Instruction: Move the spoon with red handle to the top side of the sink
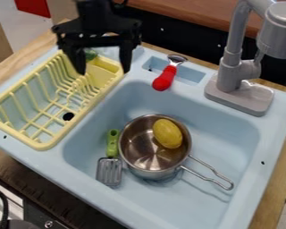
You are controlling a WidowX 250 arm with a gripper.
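My gripper [103, 67] hangs over the back end of the yellow dish rack, with its two fingers spread wide and nothing between them. To its right, the spoon with the red handle [164, 78] lies at the small recess in the sink's back ledge. Its metal head points to the back and its red handle extends forward over the ledge's edge. The light blue sink [229, 129] takes up the middle of the view.
In the basin, a metal pot [141, 167] holds a yellow oval object [167, 133], its handle pointing front right. A green-handled spatula [110, 171] lies left of it. The yellow rack [26, 139] stands left; a grey faucet [230, 74] rises at the back right.
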